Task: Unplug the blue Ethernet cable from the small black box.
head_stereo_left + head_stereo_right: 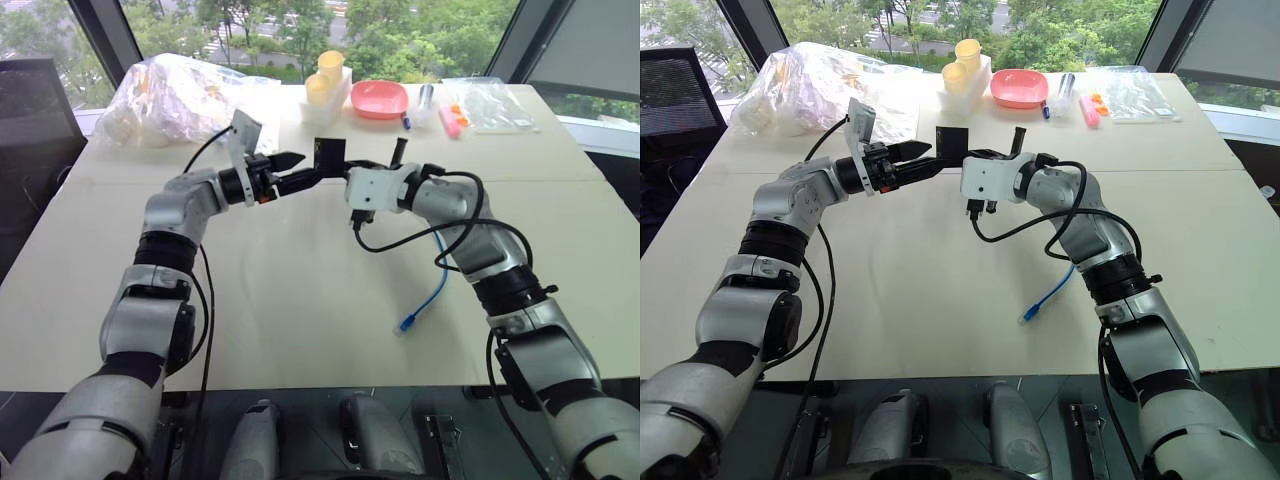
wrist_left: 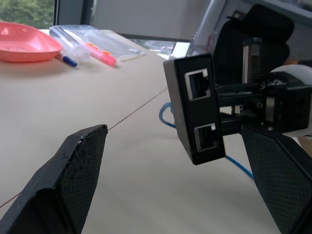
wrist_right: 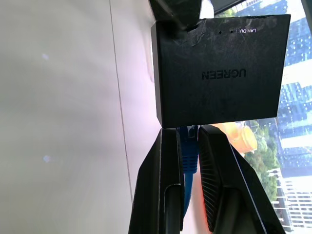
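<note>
From the head cameras, the right gripper (image 1: 958, 152) held the small black box (image 1: 952, 145) up above the table (image 1: 910, 290), near its middle, while the left gripper (image 1: 925, 158) pointed at the box from the other side, just beside it. The blue Ethernet cable (image 1: 1045, 294) hung from behind the right arm and trailed down to the tabletop, where its free plug lay. A pink bowl (image 1: 1019, 87) and some plastic bags (image 1: 805, 85) sat well apart at the far edge. In the left wrist view, the left gripper's fingers (image 2: 68, 180) stood wide apart with nothing between them; the box hung just beyond them, its side with two empty ports facing the camera, and a loop of blue cable showed behind it. In the right wrist view, the right gripper's fingers (image 3: 163, 180) were pinched nearly shut on the blue cable right where it entered the box's edge, so that the box seemed to hang from the plug end. I judged the step in hand to be bringing the free gripper to the box. The next move would call for the left fingers to close squarely on the box's flat faces, clear of the ports, and then for a straight pull apart along the plug's line.
</note>
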{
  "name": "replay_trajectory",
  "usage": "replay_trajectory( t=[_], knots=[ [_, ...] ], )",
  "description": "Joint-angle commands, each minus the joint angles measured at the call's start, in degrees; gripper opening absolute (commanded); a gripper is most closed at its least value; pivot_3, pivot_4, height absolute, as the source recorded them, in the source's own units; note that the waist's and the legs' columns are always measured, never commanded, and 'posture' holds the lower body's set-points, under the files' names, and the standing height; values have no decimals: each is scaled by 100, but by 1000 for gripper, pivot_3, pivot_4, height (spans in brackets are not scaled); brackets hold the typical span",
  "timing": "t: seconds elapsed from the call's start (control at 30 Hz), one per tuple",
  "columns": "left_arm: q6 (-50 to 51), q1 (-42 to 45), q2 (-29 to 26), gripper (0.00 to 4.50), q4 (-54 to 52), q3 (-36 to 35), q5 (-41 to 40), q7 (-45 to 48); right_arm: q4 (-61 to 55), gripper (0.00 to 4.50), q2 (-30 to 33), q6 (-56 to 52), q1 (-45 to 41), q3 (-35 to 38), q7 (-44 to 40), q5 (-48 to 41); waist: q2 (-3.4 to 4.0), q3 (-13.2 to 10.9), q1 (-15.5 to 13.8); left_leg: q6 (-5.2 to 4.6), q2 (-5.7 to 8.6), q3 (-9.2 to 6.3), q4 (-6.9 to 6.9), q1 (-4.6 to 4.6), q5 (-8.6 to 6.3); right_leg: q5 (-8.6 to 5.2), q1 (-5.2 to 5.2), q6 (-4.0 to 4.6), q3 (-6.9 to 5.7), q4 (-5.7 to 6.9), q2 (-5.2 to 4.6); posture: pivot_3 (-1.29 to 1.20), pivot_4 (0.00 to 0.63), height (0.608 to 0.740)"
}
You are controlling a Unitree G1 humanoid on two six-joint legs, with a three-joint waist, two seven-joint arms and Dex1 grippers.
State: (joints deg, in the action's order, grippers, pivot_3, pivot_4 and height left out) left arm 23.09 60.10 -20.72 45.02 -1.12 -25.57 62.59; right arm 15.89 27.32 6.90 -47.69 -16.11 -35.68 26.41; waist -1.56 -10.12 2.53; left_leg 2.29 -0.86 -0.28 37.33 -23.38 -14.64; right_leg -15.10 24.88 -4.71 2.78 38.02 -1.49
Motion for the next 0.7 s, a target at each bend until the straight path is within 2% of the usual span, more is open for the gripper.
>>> replay_trajectory(
  t=[0.03, 0.43, 0.5, 0.53, 0.7],
  knots=[
    [-153, 213, 37, 4500, 38, -173, 24, 140, -264, 212, 38, -11, -100, 34, 104, 22, 0, 0, -2, 0, 0, 0, 0, 0, 0, 0, 0, 0, 0, 0, 0, 0, 150, 735],
    [-340, 268, 242, 4500, 222, -191, 243, 110, -288, 212, -25, -51, -107, -105, 169, 68, 0, 0, -4, 0, 1, -1, 4, 0, 0, 0, -2, 0, 0, 3, -1, 0, 150, 735],
    [-374, 274, 277, 3936, 247, -198, 275, 90, -292, 158, -35, -58, -98, -119, 183, 69, 0, 0, -3, 0, 1, -1, 5, 1, 0, 1, -2, 0, 0, 4, -1, 0, 150, 735],
    [-390, 277, 290, 3836, 258, -198, 292, 83, -291, 158, -36, -57, -96, -123, 188, 72, 0, 0, -3, 0, 1, -1, 5, 1, 0, 1, -2, -1, 0, 5, -1, 0, 150, 735],
    [-389, 259, 317, 1766, 194, -188, 315, 109, -359, 158, -52, -90, -86, -133, 191, 73, 0, 0, -6, 0, 1, -2, 5, 1, 0, 1, -2, -1, 0, 5, -1, 0, 150, 735]
  ],
)
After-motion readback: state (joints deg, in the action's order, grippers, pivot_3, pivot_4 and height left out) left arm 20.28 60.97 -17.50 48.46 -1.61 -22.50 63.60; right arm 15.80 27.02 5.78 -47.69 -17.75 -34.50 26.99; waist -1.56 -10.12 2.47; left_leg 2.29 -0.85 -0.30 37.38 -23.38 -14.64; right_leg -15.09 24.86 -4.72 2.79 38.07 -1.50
